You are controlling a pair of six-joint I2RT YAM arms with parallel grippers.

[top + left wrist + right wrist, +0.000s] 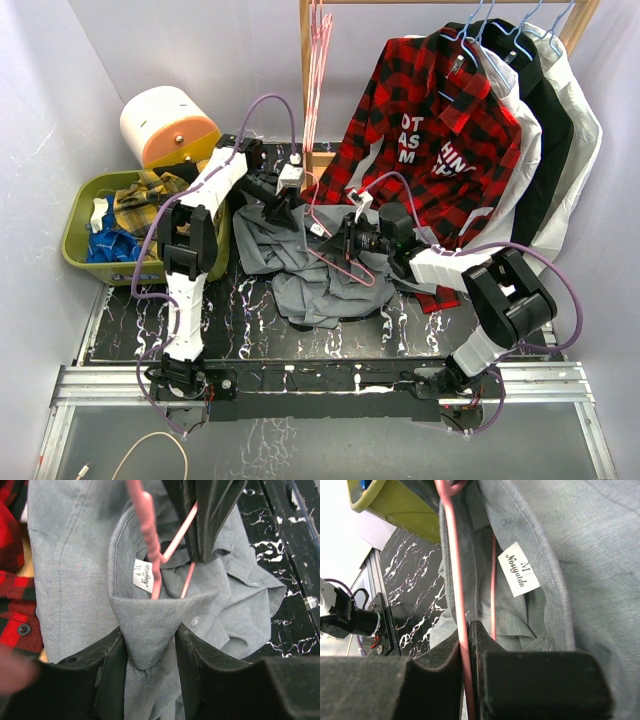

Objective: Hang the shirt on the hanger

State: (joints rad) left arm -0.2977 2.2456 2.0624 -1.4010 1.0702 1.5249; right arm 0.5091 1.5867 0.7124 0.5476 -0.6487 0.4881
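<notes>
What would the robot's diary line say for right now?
left pincer: closing on shirt collar | right pincer: shut on hanger | hanger: partly inside collar

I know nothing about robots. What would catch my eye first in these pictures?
A crumpled grey button-up shirt lies in the middle of the scene. The left gripper is closing on its collar, while the right gripper pinches a thin pink hanger that reaches into the neck opening. At the back right, a bright red-black plaid shirt hangs on a wooden rack.
</notes>
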